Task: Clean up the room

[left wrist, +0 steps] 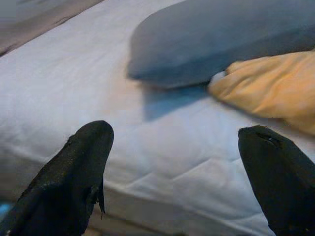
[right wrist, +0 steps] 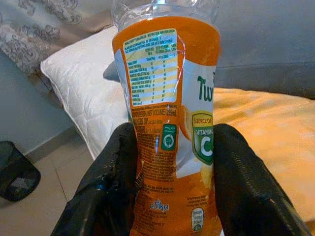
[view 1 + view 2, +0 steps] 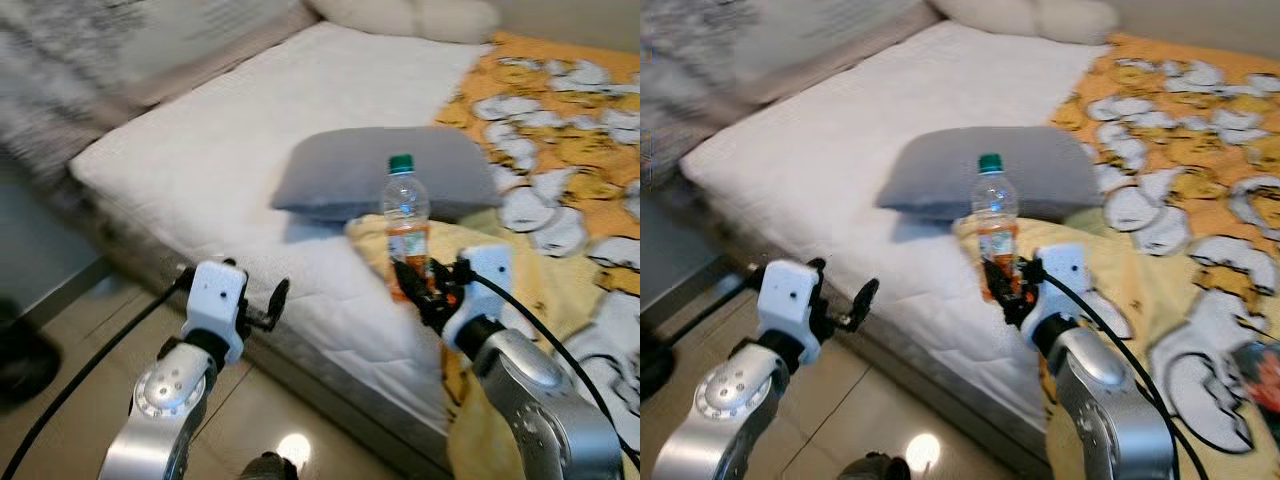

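R gripper clamped on lower half of upright clear plastic bottle w/ orange label & green cap, held over yellow blanket edge just in front of grey pillow on white quilted mattress; L gripper spread wide, holding nothing, near mattress edge.

Soft, even indoor light, motion-blurred edges, perhaps lamp glare on the floor.
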Robot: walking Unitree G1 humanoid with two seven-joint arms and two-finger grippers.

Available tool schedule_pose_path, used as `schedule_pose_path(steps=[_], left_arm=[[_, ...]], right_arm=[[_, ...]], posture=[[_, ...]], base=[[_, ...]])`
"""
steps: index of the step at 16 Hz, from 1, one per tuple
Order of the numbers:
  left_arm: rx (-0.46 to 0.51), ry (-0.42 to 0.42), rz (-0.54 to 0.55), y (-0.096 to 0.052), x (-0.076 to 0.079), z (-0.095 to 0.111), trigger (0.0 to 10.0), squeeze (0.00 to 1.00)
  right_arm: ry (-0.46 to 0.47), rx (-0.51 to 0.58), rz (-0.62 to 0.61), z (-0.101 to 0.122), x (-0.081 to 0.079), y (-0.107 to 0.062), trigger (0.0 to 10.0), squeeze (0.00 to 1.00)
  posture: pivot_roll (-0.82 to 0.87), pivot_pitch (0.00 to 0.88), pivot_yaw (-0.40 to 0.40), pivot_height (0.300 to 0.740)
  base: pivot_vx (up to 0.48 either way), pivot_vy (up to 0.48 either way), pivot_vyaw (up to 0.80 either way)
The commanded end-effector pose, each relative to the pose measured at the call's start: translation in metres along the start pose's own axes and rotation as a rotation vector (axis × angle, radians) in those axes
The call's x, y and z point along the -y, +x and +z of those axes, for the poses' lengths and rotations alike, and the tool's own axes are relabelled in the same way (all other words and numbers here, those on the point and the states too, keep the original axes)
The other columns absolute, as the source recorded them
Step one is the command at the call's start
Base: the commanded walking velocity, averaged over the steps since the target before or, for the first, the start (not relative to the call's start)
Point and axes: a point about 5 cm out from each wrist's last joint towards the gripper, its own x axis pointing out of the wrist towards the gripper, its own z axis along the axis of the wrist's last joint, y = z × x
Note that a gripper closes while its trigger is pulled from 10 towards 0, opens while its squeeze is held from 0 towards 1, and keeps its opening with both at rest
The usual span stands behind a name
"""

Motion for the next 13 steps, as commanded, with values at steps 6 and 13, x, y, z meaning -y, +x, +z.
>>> schedule_pose_path(steps=[6, 13], left_arm=[[0.000, 0.041, 0.167, -0.012, -0.025, 0.000, 10.0, 0.00], [-0.004, 0.030, 0.192, 0.000, -0.033, 0.000, 10.0, 0.00]], right_arm=[[-0.021, -0.003, -0.029, -0.015, 0.004, -0.003, 10.0, 0.00], [0.050, -0.006, -0.027, -0.017, 0.013, 0.004, 10.0, 0.00]], posture=[[-0.06, 0.043, 0.016, 0.740], [-0.09, 0.042, 0.018, 0.740]], base=[[0.000, 0.000, 0.80], [0.000, 0.000, 0.80]])
